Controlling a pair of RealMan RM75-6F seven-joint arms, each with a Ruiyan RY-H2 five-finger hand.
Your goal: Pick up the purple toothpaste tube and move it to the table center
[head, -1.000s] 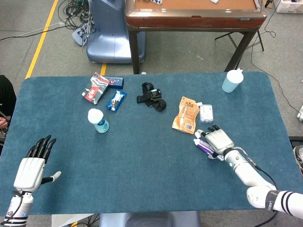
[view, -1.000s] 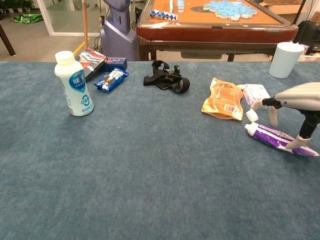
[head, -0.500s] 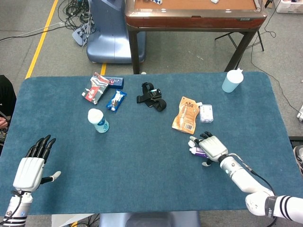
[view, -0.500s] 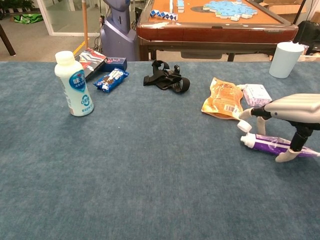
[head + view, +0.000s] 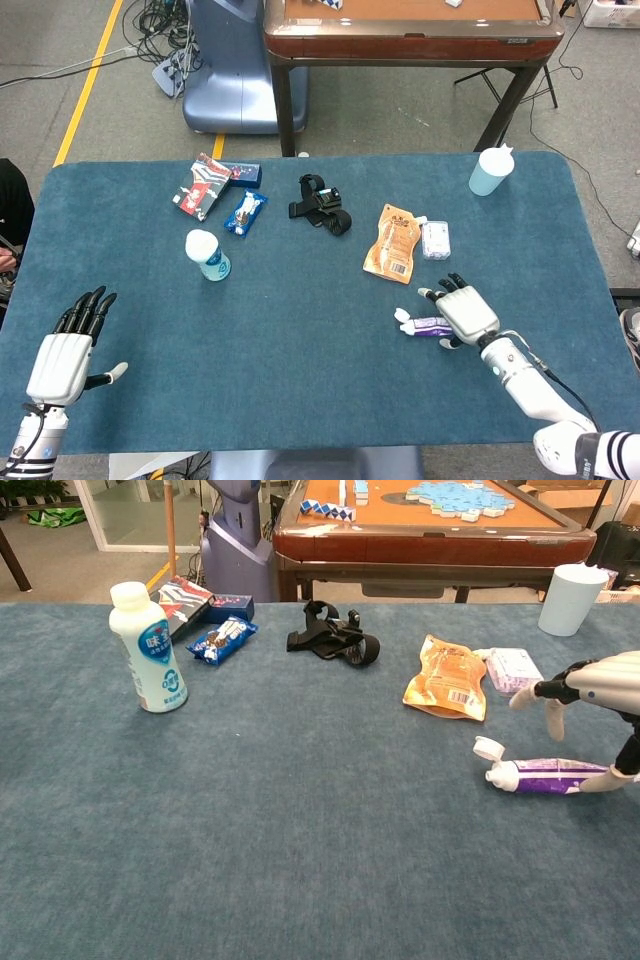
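The purple toothpaste tube lies flat on the blue table, right of the middle, with its white cap end pointing left. My right hand hovers over the tube's tail end. Its fingers are spread and raised above the tube, while the thumb touches the tail near the cloth. It has no grip on the tube. My left hand lies near the table's front left corner, fingers stretched out, holding nothing. The chest view does not show it.
An orange pouch and a small white packet lie just behind the tube. A white bottle, a black strap, snack packs and a pale blue cup stand farther back.
My right hand swept left with the tube, then drew back right and lifted its fingers. The tube now lies nearer the front, turned level with its cap end leftward.
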